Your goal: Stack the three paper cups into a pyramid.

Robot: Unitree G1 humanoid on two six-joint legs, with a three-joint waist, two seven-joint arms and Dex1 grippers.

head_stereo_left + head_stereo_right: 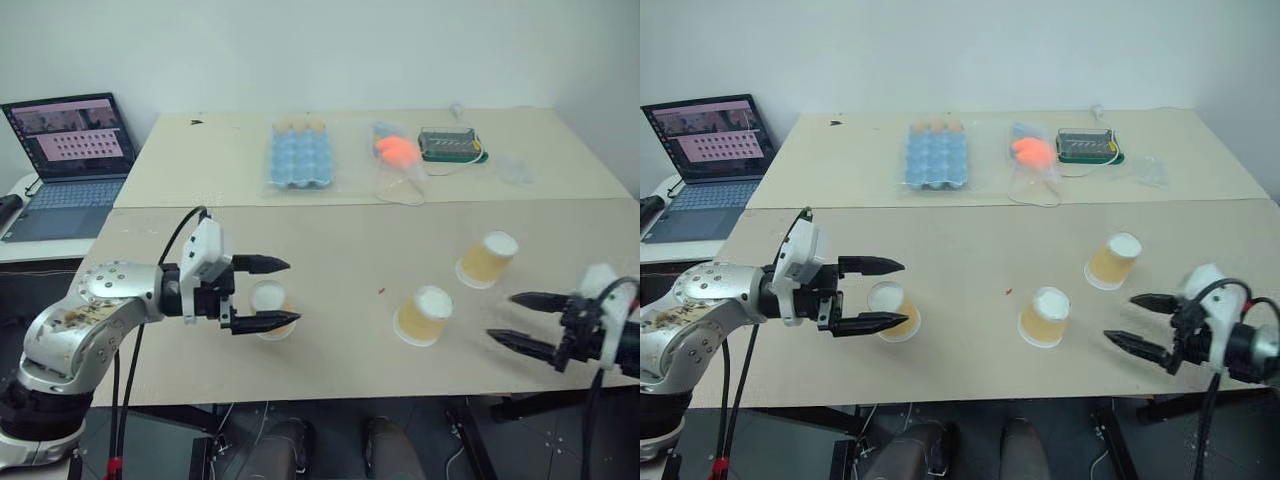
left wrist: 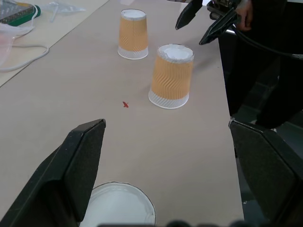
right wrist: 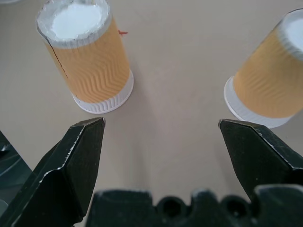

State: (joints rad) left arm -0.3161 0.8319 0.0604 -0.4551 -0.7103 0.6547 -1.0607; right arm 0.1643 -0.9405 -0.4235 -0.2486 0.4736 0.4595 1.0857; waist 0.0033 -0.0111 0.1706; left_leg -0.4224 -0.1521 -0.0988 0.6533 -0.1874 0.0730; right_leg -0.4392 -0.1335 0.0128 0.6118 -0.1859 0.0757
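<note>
- The near table [image 1: 330, 360], a long pale tan top, carries all three paper cups; a second table [image 1: 220, 160] of the same colour butts against its far edge.
- An open laptop [image 1: 70, 160] stands on a separate surface at the far left, its screen lit.
- The left gripper [image 1: 268, 293] hangs over the left part of the near table, pointing to the right, its two black fingers spread wide with nothing between them. One finger lies above and one below the left cup as the head views show it, but whether they touch it I cannot tell.
- The right gripper [image 1: 518, 320] sits at the right edge of the near table, pointing left toward the cups, jaws wide apart and empty.
- A blue egg tray [image 1: 300, 155] lies on the far table, with a clear bag holding something orange [image 1: 397, 150] and a dark green-edged box [image 1: 450, 145] to its right.
- The left cup [image 1: 270, 308] stands upside down, white base up, just beside the left gripper's fingers.
- The middle cup [image 1: 425, 315] stands upside down near the table's centre, well apart from the left cup.
- The right cup [image 1: 488, 258] stands upside down a little farther back and to the right, near the middle cup but not touching it.
- No cup rests on another; the pyramid is not yet built.
</note>
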